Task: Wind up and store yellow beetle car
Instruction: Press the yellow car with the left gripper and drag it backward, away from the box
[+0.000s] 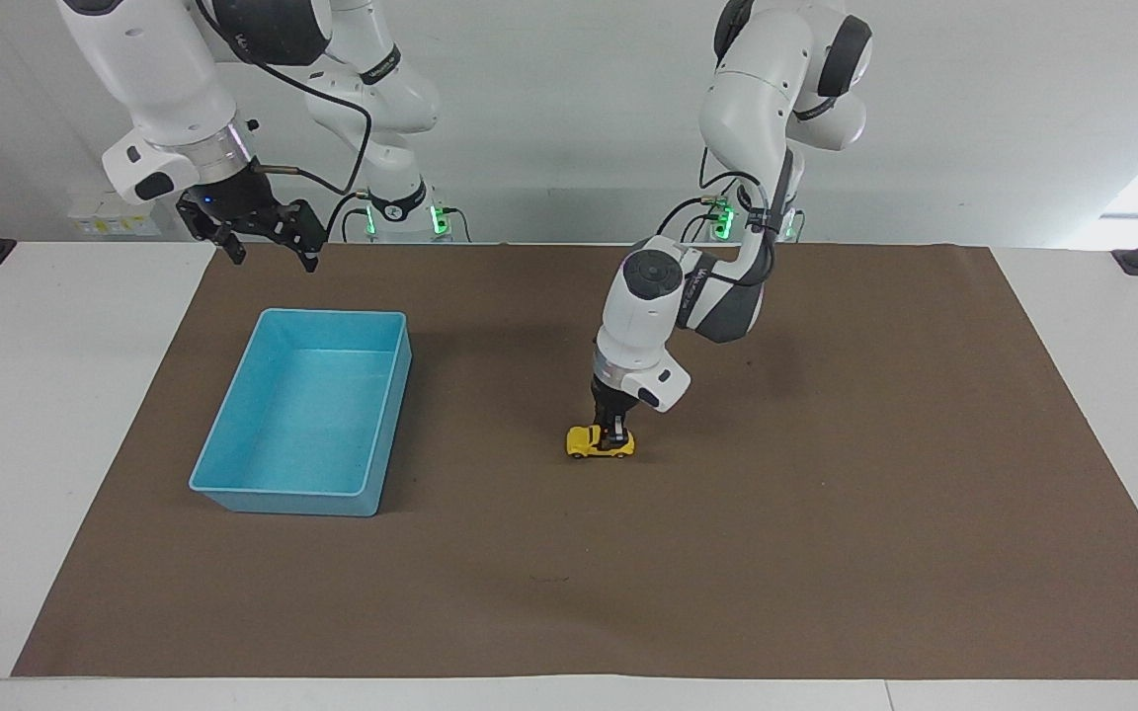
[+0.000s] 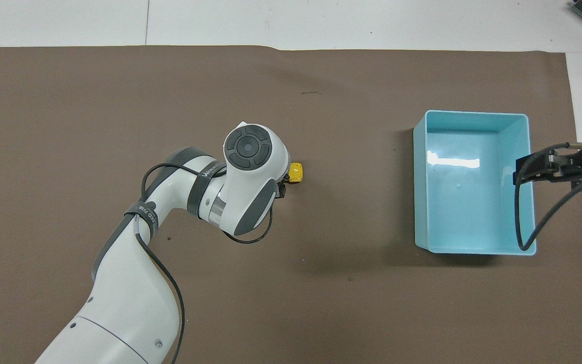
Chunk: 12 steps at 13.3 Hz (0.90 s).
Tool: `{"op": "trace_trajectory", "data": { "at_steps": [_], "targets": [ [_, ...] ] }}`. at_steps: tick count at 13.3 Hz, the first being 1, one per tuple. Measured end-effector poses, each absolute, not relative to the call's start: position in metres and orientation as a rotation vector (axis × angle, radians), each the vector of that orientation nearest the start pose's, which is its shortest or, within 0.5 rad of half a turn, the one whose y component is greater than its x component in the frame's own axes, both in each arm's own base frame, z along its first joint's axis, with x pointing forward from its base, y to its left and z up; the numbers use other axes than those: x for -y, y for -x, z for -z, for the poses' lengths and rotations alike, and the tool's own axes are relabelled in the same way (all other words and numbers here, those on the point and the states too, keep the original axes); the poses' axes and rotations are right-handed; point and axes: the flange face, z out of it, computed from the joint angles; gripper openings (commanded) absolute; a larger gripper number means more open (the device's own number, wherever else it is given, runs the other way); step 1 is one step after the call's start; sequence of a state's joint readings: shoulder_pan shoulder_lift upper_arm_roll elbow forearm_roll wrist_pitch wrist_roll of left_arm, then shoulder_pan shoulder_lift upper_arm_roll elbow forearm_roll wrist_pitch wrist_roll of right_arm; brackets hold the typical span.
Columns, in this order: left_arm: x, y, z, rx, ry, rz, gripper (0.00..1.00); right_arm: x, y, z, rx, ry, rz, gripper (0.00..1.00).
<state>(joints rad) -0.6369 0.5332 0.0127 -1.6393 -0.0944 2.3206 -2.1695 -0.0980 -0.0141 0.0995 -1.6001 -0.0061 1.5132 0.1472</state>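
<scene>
The yellow beetle car (image 1: 589, 442) stands on its wheels on the brown mat (image 1: 826, 494), near the table's middle. My left gripper (image 1: 616, 433) points straight down onto it, with its fingers closed around the car's body at the end toward the left arm. In the overhead view only the car's other end (image 2: 297, 173) shows past the left wrist, which hides most of the left gripper (image 2: 282, 188). My right gripper (image 1: 273, 259) hangs open and empty in the air, over the right edge of the blue bin (image 1: 233, 484), and waits.
The blue bin (image 2: 473, 115) is empty and sits on the mat toward the right arm's end of the table. The right arm's black cable (image 2: 523, 222) hangs over the bin's rim. White table surface surrounds the mat.
</scene>
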Motion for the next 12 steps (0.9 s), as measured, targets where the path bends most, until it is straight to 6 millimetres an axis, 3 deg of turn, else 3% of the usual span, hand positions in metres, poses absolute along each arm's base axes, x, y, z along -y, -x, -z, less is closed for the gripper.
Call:
{"op": "trace_trajectory", "data": {
  "at_steps": [4, 12],
  "targets": [
    [0.393, -0.572, -0.321, -2.187, -2.054, 0.068, 0.19, -0.001, -0.543, -0.614, -0.23, 3.144, -0.114, 1.0],
    [0.327, -0.589, -0.321, -2.204, -2.093, 0.069, 0.21, -0.001, -0.543, -0.614, -0.23, 3.144, -0.114, 1.0]
  ]
}}
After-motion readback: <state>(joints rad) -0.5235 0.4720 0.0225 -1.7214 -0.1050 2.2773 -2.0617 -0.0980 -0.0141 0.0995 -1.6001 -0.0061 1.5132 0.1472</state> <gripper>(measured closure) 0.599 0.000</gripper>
